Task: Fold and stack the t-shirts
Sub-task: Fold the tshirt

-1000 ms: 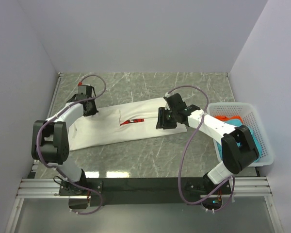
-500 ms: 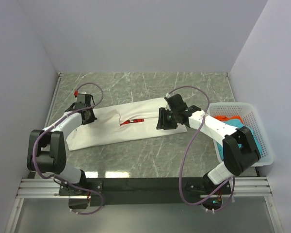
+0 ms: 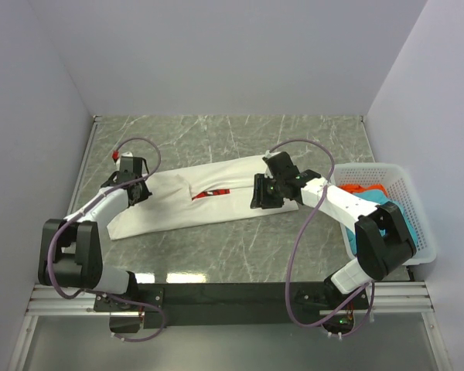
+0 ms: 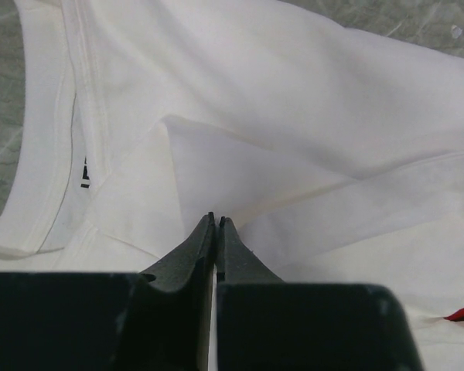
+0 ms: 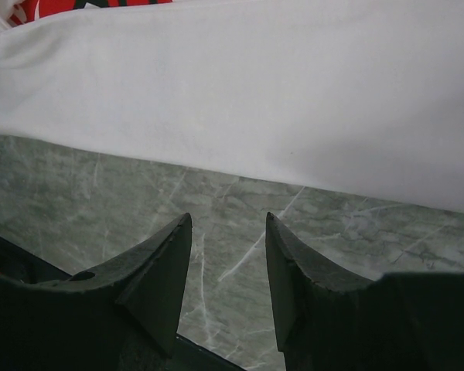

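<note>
The white t-shirt [image 3: 185, 205] lies in a long folded strip across the table, a sliver of its red print [image 3: 211, 193] showing at a fold. It fills the left wrist view [image 4: 294, 116], collar at the left. My left gripper [image 3: 134, 188] sits over the shirt's left end; its jaws [image 4: 216, 222] are pressed together with no cloth seen between them. My right gripper [image 3: 261, 193] is open and empty at the shirt's right end, its fingers over bare table just off the hem [image 5: 309, 100]. The teal t-shirt [image 3: 392, 210] and red-orange t-shirt [image 3: 363, 188] lie in the basket.
A white mesh basket [image 3: 417, 202] stands at the right edge of the table beside the right arm. Grey marble table [image 3: 232, 139] is walled on three sides. A black rail runs along the near edge.
My left gripper has moved nearer and leftward along the shirt's left end. The right gripper has hardly moved.
</note>
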Available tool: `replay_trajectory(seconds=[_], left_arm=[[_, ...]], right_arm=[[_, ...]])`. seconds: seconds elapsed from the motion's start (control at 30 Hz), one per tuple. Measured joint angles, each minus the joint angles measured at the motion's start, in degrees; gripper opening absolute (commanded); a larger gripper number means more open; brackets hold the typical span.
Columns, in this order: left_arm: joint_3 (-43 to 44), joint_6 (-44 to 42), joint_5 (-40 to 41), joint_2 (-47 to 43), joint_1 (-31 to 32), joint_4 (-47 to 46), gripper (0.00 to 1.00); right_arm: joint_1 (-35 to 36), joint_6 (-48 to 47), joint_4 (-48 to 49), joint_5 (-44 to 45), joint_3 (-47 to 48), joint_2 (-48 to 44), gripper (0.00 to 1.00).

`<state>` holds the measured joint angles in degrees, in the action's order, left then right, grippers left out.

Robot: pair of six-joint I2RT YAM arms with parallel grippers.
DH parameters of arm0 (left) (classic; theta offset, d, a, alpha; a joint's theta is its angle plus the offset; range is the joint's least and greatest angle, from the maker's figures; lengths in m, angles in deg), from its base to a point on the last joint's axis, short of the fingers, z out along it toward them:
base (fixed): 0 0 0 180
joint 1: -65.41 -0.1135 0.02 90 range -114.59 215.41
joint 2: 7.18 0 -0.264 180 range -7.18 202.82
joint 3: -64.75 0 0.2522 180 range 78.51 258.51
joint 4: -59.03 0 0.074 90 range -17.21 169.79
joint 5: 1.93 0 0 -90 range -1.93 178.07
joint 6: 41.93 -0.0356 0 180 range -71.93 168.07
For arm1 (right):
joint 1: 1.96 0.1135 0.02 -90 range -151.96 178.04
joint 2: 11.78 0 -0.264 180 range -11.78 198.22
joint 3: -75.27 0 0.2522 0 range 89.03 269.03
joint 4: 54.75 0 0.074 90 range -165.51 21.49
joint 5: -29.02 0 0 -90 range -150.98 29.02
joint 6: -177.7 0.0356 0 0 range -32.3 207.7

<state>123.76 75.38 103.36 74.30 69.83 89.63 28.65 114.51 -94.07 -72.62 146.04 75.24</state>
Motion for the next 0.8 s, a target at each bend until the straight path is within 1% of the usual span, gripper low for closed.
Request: replay_trajectory(seconds=[0.07, 0.17, 0.2, 0.27, 0.3, 0.37, 0.4, 0.5, 0.53, 0.57, 0.6, 0.63, 0.7, 0.8], left_arm=[[-0.48, -0.02, -0.02, -0.79, 0.00, -0.13, 0.09], [-1.68, 0.39, -0.28, -1.86, 0.00, -0.26, 0.13], [-1.97, 0.68, -0.42, -2.12, 0.00, -0.11, 0.19], [-2.64, 1.46, -0.76, -2.75, 0.00, 0.50, 0.27], [-2.99, 2.08, -1.03, -3.17, -0.02, 0.87, 0.35], [-3.67, 2.91, -1.55, -4.15, 0.00, 1.68, 0.45], [-4.02, 3.39, -1.88, -4.81, 0.00, 2.32, 0.56], [-4.52, 4.37, -2.14, -6.91, -0.02, 4.15, 0.71], [-4.52, 4.57, -2.23, -7.48, -0.02, 4.33, 0.75], [-4.46, 4.61, -2.49, -8.13, -0.02, 4.37, 0.76], [-4.24, 4.63, -2.95, -8.57, -0.02, 4.35, 0.81], [-3.67, 4.44, -3.74, -8.68, -0.02, 4.13, 0.84], [-1.53, 3.96, -6.16, -7.37, -0.02, 3.74, 0.89], [4.20, 3.32, -10.60, -2.25, 0.24, 2.27, 0.89]], right_arm=[[0.00, 0.13, 0.13, -0.02, -0.09, 0.00, 0.50], [0.00, 0.31, 0.59, -0.09, -0.09, 0.00, 0.50], [0.00, 0.35, 0.70, -0.11, -0.09, 0.00, 0.50], [0.00, 0.35, 0.87, -0.17, -0.09, 0.00, 0.50], [0.00, 0.37, 0.96, -0.22, -0.09, 0.00, 0.50], [0.00, 0.35, 1.07, -0.26, -0.09, 0.00, 0.50], [0.00, 0.35, 1.09, -0.26, -0.09, 0.00, 0.50], [0.00, 0.35, 1.09, -0.26, -0.09, 0.00, 0.50], [0.00, 0.33, 1.09, -0.26, -0.09, 0.00, 0.50], [0.00, 0.33, 1.09, -0.26, -0.09, 0.00, 0.50], [0.00, 0.33, 1.09, -0.24, -0.09, 0.00, 0.50], [0.00, 0.31, 1.09, -0.22, -0.09, 0.00, 0.50], [0.00, 0.31, 1.07, -0.13, -0.09, 0.00, 0.50], [0.00, 0.26, 1.05, -0.02, -0.09, 0.00, 0.50]])
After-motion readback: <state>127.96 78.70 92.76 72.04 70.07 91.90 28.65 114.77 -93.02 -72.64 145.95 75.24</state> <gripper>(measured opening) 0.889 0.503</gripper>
